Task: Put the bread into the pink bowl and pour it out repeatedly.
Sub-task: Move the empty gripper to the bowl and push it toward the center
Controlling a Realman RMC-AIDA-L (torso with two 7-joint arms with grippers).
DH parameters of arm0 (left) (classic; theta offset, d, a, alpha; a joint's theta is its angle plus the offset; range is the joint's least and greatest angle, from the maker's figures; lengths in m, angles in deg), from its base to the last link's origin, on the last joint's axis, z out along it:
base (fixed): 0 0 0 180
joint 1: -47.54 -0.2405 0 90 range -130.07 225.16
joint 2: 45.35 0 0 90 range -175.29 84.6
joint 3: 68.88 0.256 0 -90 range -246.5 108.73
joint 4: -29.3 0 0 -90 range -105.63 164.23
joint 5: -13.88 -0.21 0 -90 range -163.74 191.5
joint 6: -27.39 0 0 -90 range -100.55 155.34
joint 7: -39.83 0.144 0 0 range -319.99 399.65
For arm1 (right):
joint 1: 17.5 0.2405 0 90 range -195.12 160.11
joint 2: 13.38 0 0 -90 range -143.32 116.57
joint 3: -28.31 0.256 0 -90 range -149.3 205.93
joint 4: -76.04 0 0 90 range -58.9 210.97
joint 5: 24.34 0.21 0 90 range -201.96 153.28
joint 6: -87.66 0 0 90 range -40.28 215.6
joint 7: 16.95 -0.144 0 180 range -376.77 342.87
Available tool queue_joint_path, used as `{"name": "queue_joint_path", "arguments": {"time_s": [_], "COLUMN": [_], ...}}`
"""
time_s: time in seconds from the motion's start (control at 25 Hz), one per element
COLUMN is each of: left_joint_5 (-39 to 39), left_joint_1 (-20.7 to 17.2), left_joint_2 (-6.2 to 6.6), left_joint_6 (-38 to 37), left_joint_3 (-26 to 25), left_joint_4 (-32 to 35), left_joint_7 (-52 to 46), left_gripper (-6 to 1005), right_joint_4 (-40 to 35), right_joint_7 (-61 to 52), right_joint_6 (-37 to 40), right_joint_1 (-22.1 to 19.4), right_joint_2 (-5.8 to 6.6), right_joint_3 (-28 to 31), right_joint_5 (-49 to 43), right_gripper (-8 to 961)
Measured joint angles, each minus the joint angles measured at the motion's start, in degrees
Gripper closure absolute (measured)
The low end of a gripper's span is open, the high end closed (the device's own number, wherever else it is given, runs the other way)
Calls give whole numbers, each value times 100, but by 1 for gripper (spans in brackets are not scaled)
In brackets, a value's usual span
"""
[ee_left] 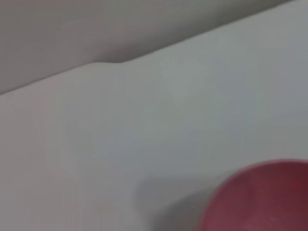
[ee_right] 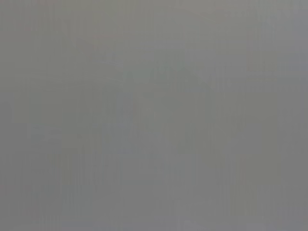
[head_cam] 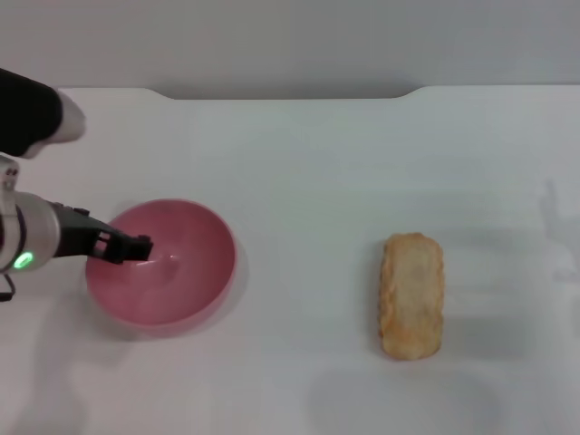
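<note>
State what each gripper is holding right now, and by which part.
The left gripper sits at the pink bowl, at its left rim, apparently gripping it there; the hold itself cannot be confirmed. The bread lies free on the table. The right gripper is out of view.

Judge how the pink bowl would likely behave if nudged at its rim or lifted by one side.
The pink bowl looks rounded underneath and glossy, so it would probably rock or slide on the smooth table. It is empty, so probably light. The left gripper is at its rim.
</note>
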Motion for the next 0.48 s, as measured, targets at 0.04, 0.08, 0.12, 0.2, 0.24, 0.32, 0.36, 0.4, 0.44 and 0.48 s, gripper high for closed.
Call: {"name": "queue_joint_path", "arguments": {"time_s": [0.04,0.08,0.12,0.2,0.24,0.32,0.36,0.4,0.44,0.48], "left_joint_5": [-25,-100,-213,-393,-422,-436,-429,-420,-414,-415], "left_joint_1": [50,74,103,129,140,160,169,174,184,192], "left_joint_2": [6,8,4,-14,-17,-15,-10,-7,-7,-7], "left_joint_6": [33,45,62,73,72,71,75,82,106,123], "left_joint_3": [77,146,223,275,276,271,254,239,228,223], "left_joint_4": [-25,-32,-36,-37,-39,-44,-46,-47,-68,-90], "left_joint_7": [38,48,48,-12,-68,-168,-208,-227,-229,-230], "left_gripper": [224,227,229,234,237,241,244,246,249,251], "right_joint_4": [0,1,2,2,1,0,1,2,4,4], "right_joint_7": [-2,-2,-1,6,12,16,16,17,18,18], "right_joint_6": [0,-1,-6,-25,-26,-29,-31,-32,-33,-34], "right_joint_1": [3,5,10,16,17,17,17,18,19,20], "right_joint_2": [0,1,3,7,7,7,7,7,7,6], "right_joint_3": [2,4,6,7,7,7,7,6,6,6], "right_joint_5": [-2,-9,-16,-27,-28,-30,-30,-31,-31,-32], "right_gripper": [317,317,317,317,317,317,317,317,317,317]}}
